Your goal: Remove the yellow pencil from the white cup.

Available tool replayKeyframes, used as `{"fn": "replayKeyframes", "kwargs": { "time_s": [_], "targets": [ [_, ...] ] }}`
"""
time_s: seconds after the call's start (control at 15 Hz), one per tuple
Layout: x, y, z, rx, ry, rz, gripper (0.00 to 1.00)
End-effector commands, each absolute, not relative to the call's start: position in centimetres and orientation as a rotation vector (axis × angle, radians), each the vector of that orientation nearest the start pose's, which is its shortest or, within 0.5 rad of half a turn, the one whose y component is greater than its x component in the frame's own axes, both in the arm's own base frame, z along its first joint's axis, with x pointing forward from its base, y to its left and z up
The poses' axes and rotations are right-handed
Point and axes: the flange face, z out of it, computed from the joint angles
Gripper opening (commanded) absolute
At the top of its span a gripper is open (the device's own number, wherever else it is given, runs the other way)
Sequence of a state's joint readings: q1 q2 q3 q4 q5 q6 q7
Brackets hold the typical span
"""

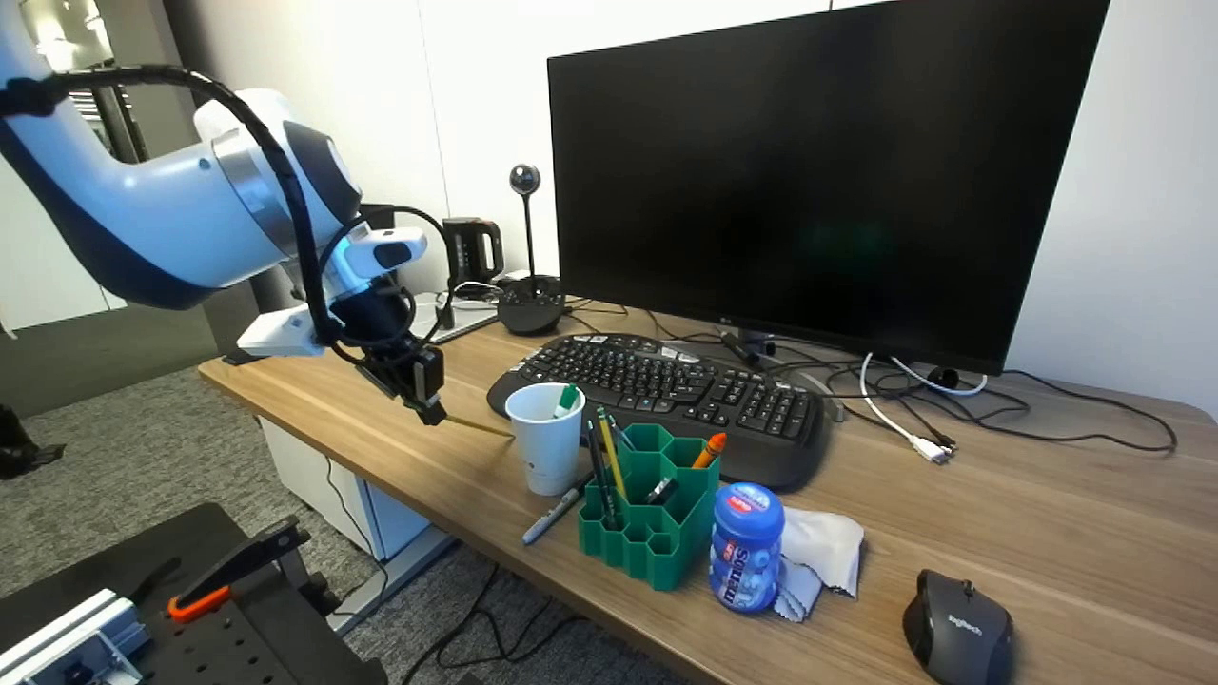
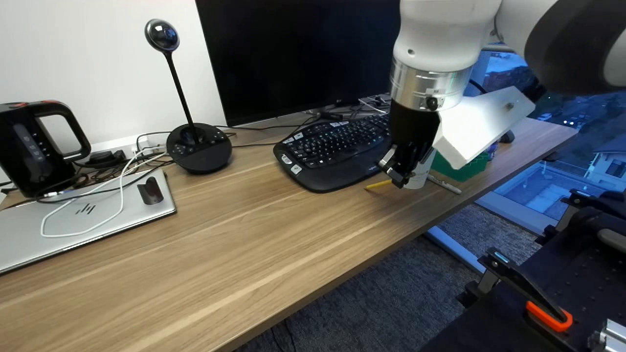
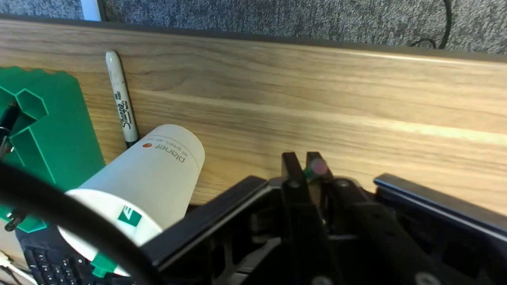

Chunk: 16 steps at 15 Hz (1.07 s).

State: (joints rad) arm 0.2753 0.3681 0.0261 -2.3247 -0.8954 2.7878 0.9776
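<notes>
The white cup [image 1: 544, 452] stands upright on the desk in both exterior views [image 2: 418, 177] and lies left of the jaws in the wrist view [image 3: 158, 170]. A green-capped marker [image 1: 567, 400] is inside it. My gripper [image 1: 433, 407] is beside the cup, above the desk, shut on a yellow pencil [image 1: 476, 425]. The pencil is outside the cup and tilted; its far end points toward the keyboard side [image 2: 378, 185]. In the wrist view its pink eraser [image 3: 318, 166] shows between the fingertips [image 3: 304, 164]. Whether the far end touches the desk is unclear.
A green organizer [image 1: 647, 514] with pens and another yellow pencil [image 1: 611, 457] stands beside the cup. A grey Sharpie [image 3: 119, 93] lies near the cup. A black keyboard [image 1: 666, 390], blue Mentos jar [image 1: 747, 547], mouse [image 1: 959, 628] and webcam [image 2: 198, 146] are also on the desk.
</notes>
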Motion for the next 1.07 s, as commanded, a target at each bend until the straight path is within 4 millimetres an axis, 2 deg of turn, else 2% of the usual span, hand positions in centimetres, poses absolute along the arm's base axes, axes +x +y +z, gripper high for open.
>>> {"fn": "replayKeyframes", "kwargs": {
  "time_s": [0.0, 0.07, 0.4, 0.53, 0.67, 0.8, 1.0],
  "targets": [
    [49.1, 19.8, 15.7, -3.332, -0.233, -0.492, 0.15],
    [49.1, 20.0, 15.2, -3.339, -0.222, -0.482, 0.36],
    [48.2, 20.5, 12.0, -3.374, -0.188, -0.304, 0.71],
    [47.8, 20.5, 11.8, -3.376, -0.159, -0.241, 0.85],
    [47.2, 20.4, 12.5, -3.359, -0.136, -0.157, 1.0],
    [46.2, 20.1, 14.1, -3.309, -0.142, -0.04, 1.0],
    [44.6, 19.3, 17.6, -3.216, -0.156, 0.156, 1.0]
  ]
}}
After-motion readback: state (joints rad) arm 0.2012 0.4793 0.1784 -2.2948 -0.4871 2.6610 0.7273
